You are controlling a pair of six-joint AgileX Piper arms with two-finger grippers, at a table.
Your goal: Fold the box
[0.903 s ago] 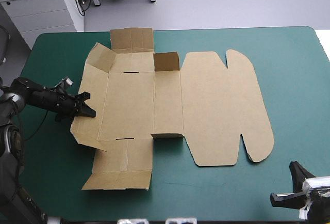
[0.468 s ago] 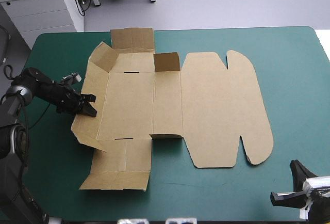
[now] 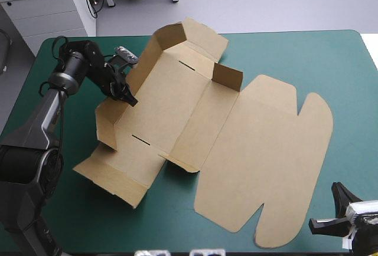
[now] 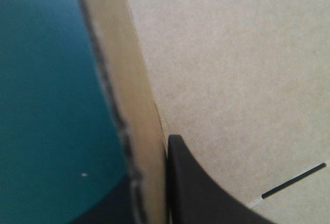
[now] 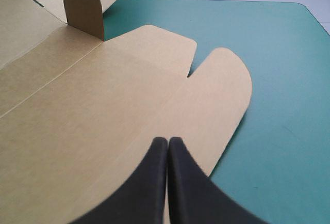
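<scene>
The brown box point(image 3: 177, 99) lies as a cut sheet turned askew on the teal-green cover. Its left wall point(image 3: 106, 120) and far wall point(image 3: 195, 35) are raised, and a small flap point(image 3: 227, 77) stands upright. My left gripper point(image 3: 125, 95) is shut on the left wall. In the left wrist view that wall point(image 4: 131, 110) runs edge-on past one black finger point(image 4: 201, 193) of the gripper point(image 4: 157, 146), with a slot point(image 4: 294, 181) in the floor panel. Near the front right corner my right gripper point(image 3: 339, 220) is shut on nothing. In its own view the gripper point(image 5: 168, 142) points over the flat lid point(image 5: 103, 110).
The lid's rounded tabs point(image 3: 316, 120) reach toward the table's right side, and its front end point(image 3: 263, 232) lies close to the front edge. A flat side flap point(image 3: 112, 176) sticks out at the front left. Bare cover point(image 3: 331, 61) shows at the far right.
My left gripper has swung toward the far edge with the wall in its grip. The whole box has turned clockwise with it, and the lid slid toward the front right. The right arm stayed still.
</scene>
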